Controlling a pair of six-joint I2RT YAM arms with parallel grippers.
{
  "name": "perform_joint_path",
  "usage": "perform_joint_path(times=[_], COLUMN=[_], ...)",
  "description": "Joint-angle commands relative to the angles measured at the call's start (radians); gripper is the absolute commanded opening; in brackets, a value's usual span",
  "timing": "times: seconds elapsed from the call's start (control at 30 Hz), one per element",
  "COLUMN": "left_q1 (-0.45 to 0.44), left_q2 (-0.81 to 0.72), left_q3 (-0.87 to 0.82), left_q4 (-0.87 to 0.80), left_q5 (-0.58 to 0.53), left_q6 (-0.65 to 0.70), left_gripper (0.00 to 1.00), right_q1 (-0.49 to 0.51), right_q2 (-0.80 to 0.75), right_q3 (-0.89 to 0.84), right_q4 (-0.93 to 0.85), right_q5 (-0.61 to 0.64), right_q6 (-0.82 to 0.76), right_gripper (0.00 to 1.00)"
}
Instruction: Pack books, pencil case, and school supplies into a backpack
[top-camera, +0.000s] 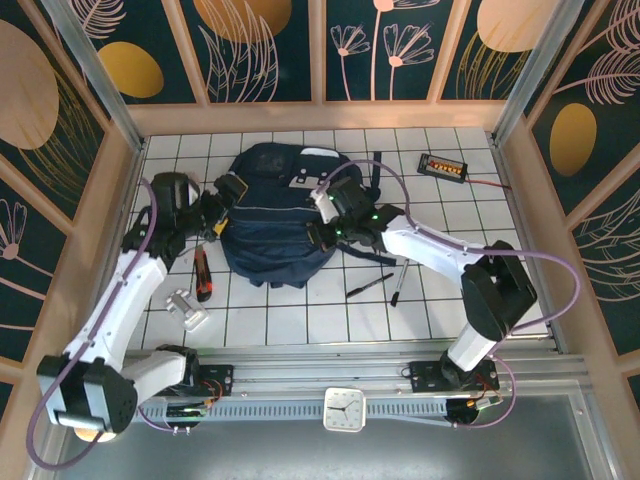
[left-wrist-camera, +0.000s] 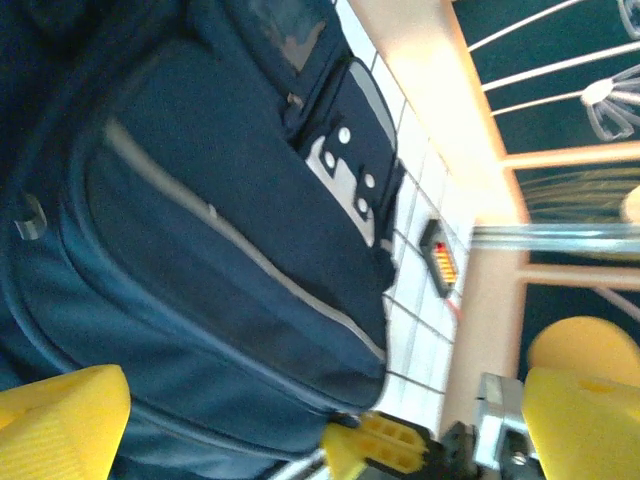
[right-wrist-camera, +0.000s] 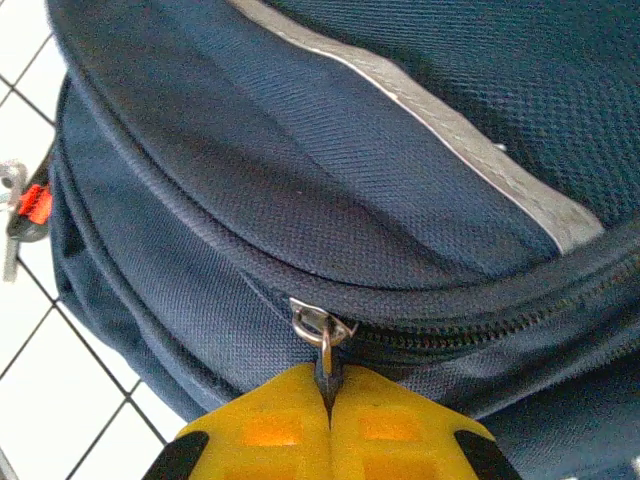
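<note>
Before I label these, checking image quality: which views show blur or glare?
Left wrist: backpack softly blurred, the wall frame behind it blown out. Right wrist: zipper pull crisp, right gripper slightly soft. Top external: sharp, evenly lit.

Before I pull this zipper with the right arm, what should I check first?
1. Right gripper shut on the zipper pull: ok.
2. Zipper track beside the pull free of caught fabric: ok in the right wrist view.
3. Left gripper bracing the backpack: cannot tell; jaws stand open at its left side.
4. Two pens packed: not ok, lying on the table right of the backpack.
</note>
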Motion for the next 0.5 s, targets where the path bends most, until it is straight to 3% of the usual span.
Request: perform_joint_path(times=[0.0,0.2,0.47], left_q1=[0.022,0.024,0.024], left_q2=[0.105,0.270,0.382], left_q3=[0.094,0.025,-0.107], left_q4=[-0.120,0.076,0.329], left_q5=[-0.035,0.085,0.228], left_q6=[0.247,0.257,0.143], left_gripper=[0.99,0.98,0.77], right_q1=[-0.046,-0.139,-0.231], right_q2=[-0.071,-0.088,-0.066], right_q3=[-0.041,-0.050,-0.032], right_q4=[0.004,-0.049,-0.057], right_q5=[0.038,0.042,0.009], right_q6=[0.019,-0.015,-0.030], right_gripper=[0.00,0.00,0.00])
